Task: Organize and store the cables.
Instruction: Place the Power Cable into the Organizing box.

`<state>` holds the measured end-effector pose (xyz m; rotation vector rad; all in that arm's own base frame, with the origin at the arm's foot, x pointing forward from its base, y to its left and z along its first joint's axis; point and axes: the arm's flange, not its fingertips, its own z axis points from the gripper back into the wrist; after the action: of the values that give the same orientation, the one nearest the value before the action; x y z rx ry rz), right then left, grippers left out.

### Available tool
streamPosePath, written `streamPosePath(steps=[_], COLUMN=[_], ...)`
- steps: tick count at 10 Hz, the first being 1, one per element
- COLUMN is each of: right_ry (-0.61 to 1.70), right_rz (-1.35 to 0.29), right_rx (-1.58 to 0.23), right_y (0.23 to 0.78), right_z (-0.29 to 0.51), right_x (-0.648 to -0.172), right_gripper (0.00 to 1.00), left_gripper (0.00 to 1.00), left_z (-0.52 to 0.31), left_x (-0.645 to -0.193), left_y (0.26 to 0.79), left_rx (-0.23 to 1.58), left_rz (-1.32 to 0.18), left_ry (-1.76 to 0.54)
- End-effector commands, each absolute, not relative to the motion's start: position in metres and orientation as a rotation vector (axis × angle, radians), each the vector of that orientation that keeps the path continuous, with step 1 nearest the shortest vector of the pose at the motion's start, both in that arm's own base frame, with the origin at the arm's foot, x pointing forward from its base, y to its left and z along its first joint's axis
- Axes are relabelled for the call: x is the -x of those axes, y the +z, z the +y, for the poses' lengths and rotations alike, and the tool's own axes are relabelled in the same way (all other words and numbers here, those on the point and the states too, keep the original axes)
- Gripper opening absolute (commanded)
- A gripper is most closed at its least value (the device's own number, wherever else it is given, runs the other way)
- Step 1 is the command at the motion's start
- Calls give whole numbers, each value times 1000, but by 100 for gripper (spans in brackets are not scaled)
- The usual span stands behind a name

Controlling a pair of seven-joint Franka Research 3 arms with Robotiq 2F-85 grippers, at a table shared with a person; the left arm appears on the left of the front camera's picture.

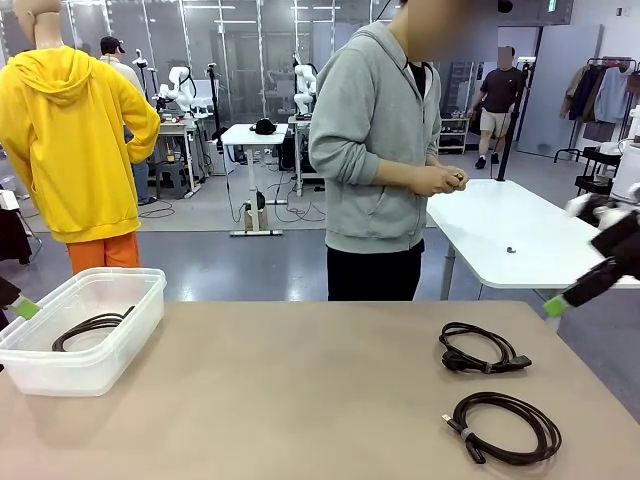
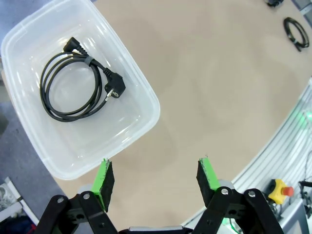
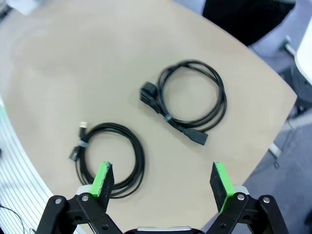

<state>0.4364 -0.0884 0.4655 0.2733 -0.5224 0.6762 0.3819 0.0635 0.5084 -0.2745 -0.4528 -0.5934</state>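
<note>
Three coiled black cables are in view. One cable (image 1: 90, 327) (image 2: 73, 85) lies inside the clear plastic bin (image 1: 70, 375) (image 2: 151, 105) at the table's left. The other two rest on the tan table at the right, one farther back (image 1: 483, 350) (image 3: 190, 102) and one nearer the front edge (image 1: 505, 428) (image 3: 109, 156). My left gripper (image 1: 20, 305) (image 2: 157, 178) hovers open and empty above the bin's near corner. High over the table's right edge, my right gripper (image 1: 560, 300) (image 3: 163, 183) stands open and empty above the two loose cables.
A person in a grey hoodie stands at the far side, hands (image 1: 445, 180) together near the chest around something small. A white table (image 1: 520, 235) stands behind at the right. The wide middle of the tan table (image 1: 300, 400) is bare.
</note>
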Motion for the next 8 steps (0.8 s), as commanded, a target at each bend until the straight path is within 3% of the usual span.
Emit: streamPosePath(steps=[1, 4, 8], right_ry=[649, 724, 976], right_rz=[-334, -226, -126], right_rx=[-151, -36, -97], right_y=[454, 418, 377], right_z=[-56, -26, -5], right_x=[-476, -524, -535], right_gripper=[100, 100, 100], left_gripper=[86, 86, 86], left_z=[63, 63, 63], left_x=[-383, -383, -383], left_y=[508, 508, 508], left_rx=[274, 274, 274], left_rz=[-451, -451, -451], left_ry=[-577, -577, -577])
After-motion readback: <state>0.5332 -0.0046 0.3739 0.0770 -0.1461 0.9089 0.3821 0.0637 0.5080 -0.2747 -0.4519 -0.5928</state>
